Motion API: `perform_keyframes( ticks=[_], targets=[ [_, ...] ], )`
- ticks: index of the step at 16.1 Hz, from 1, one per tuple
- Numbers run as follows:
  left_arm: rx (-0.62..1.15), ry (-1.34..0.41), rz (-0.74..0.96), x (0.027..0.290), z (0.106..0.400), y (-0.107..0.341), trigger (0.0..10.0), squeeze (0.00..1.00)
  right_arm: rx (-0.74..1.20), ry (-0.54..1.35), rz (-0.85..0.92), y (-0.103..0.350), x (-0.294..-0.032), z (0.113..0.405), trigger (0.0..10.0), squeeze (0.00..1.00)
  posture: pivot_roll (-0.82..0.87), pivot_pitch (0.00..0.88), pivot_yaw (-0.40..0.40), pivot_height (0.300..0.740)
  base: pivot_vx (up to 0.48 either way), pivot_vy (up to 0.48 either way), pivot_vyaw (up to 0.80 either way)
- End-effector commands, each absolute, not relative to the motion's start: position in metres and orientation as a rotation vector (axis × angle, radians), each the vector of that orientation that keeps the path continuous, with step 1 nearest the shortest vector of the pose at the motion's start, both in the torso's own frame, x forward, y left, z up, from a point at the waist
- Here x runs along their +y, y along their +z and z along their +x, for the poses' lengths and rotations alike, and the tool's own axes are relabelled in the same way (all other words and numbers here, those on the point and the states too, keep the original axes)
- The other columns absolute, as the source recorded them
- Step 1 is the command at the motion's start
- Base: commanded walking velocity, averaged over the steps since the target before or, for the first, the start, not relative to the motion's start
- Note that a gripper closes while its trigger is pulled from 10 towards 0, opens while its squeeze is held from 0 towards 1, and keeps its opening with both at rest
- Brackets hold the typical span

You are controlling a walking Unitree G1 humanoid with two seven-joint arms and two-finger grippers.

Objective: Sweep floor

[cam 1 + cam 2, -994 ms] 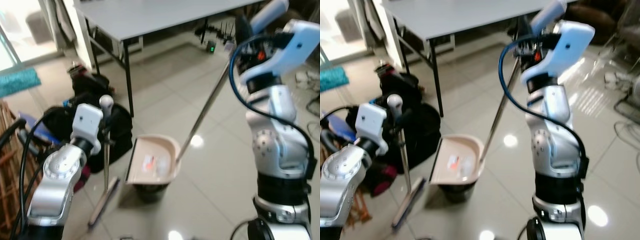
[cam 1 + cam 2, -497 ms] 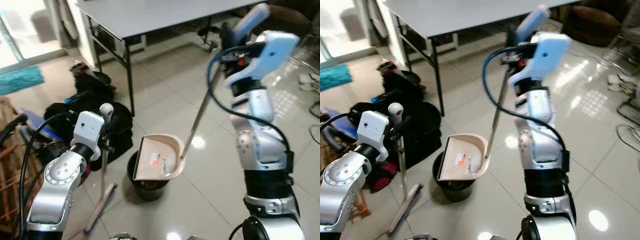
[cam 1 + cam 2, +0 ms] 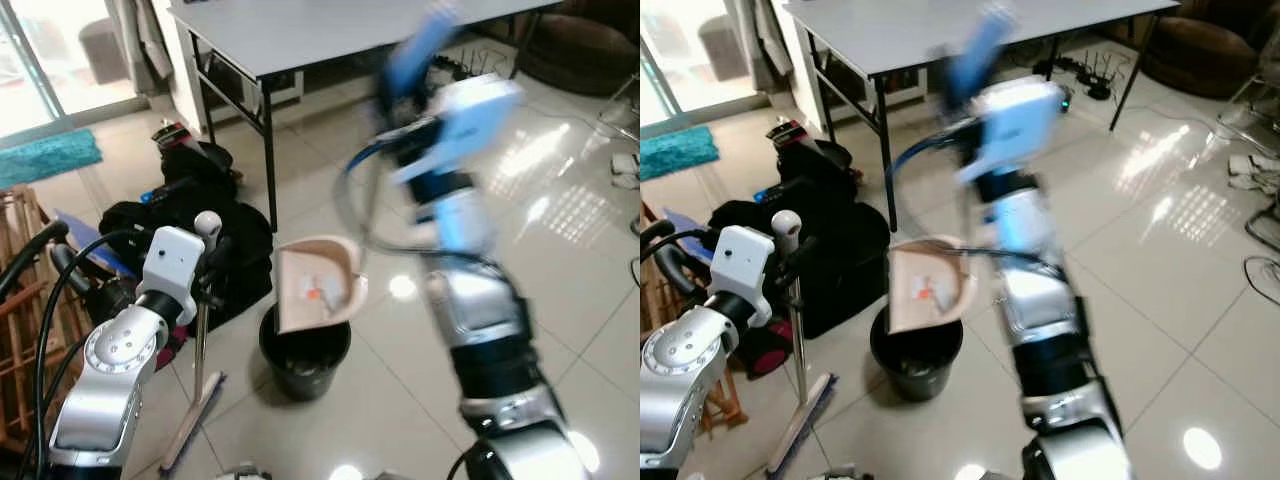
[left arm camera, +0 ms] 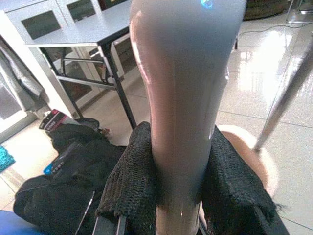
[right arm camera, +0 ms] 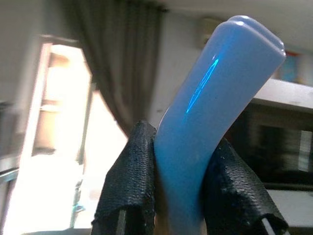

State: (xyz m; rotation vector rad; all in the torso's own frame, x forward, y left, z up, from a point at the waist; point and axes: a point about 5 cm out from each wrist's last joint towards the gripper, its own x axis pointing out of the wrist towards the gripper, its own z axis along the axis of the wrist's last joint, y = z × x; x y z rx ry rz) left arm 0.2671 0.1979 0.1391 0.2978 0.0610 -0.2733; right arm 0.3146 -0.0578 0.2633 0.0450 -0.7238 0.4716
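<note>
Daylight is pouring in from a glass door [image 3: 45, 60] at the far left, washing that corner out to near white. The glossy tile floor [image 3: 560, 200] is throwing back bright glare patches on the right and near the black bin [image 3: 305, 350]. The right arm [image 3: 450, 190] is smearing with heavy motion blur, while the left arm [image 3: 125, 350] is staying sharp. In the right wrist view, the blue handle [image 5: 215, 112] is showing crisply against a soft, overexposed window [image 5: 63, 161].
</note>
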Motion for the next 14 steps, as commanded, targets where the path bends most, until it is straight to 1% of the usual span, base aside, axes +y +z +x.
perform_keyframes(
  ticks=[1,4,8,10,11,14],
  targets=[
    [0.045,-0.265,0.324,0.201,0.266,0.144,10.0,0.0,-0.792,0.53,-0.016,0.267,-0.047,0.309,10.0,0.0,0.11,0.038,-0.023,0.74,0.0,0.0,0.0],
    [0.049,-0.26,0.331,0.203,0.265,0.143,10.0,0.0,-0.836,0.63,-0.112,0.257,-0.024,0.3,10.0,0.0,0.11,0.042,-0.026,0.74,0.0,0.0,0.0],
    [0.055,-0.26,0.334,0.201,0.264,0.141,10.0,0.0,-0.87,0.736,-0.136,0.249,-0.005,0.289,10.0,0.0,0.12,0.049,-0.03,0.74,0.0,0.0,0.0],
    [0.058,-0.261,0.335,0.201,0.264,0.14,10.0,0.0,-0.824,0.861,-0.168,0.235,0.012,0.281,10.0,0.0,0.11,0.049,-0.03,0.74,0.0,0.0,0.0],
    [0.06,-0.262,0.334,0.2,0.264,0.14,10.0,0.0,-0.8,0.907,-0.217,0.223,0.02,0.276,10.0,0.0,0.11,0.052,-0.031,0.74,0.0,0.0,0.0],
    [0.061,-0.262,0.335,0.2,0.265,0.139,10.0,0.0,-0.821,0.96,-0.277,0.215,0.028,0.269,10.0,0.0,0.11,0.052,-0.032,0.74,0.0,0.0,0.0]
  ],
)
